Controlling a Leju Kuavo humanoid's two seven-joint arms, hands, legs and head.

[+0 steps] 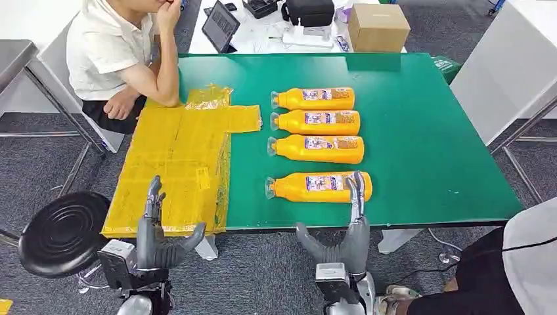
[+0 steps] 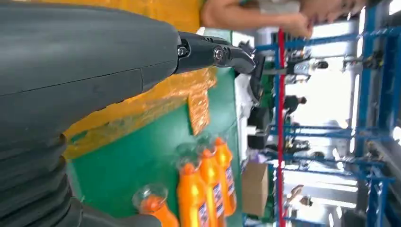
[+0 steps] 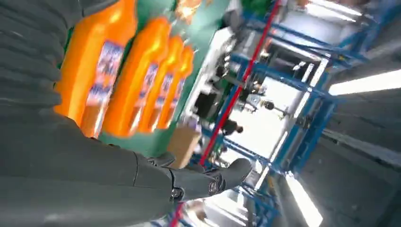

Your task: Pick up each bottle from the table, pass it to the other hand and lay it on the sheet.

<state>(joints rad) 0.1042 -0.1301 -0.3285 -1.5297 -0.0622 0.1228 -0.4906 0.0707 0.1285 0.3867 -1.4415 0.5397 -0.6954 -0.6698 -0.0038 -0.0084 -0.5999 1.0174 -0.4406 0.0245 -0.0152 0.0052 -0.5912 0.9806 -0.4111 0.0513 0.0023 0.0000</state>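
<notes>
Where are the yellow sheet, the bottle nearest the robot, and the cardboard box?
yellow sheet (image 1: 174,164), head view, its middle.
nearest bottle (image 1: 315,187), head view, its label.
cardboard box (image 1: 378,27), head view, its front face.

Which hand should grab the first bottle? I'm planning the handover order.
Probably the right hand: open, with fingers reaching up by the nearest bottle. The left hand sits before the yellow sheet.

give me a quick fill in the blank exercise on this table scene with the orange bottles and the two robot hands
1. ____ orange bottles lie on the green table.
2. The yellow sheet holds ____ bottles.
3. The right hand hovers by the bottle ____ to the robot.
4. The left hand is open and holds ____.

Missing words: four; no; nearest; nothing
</notes>
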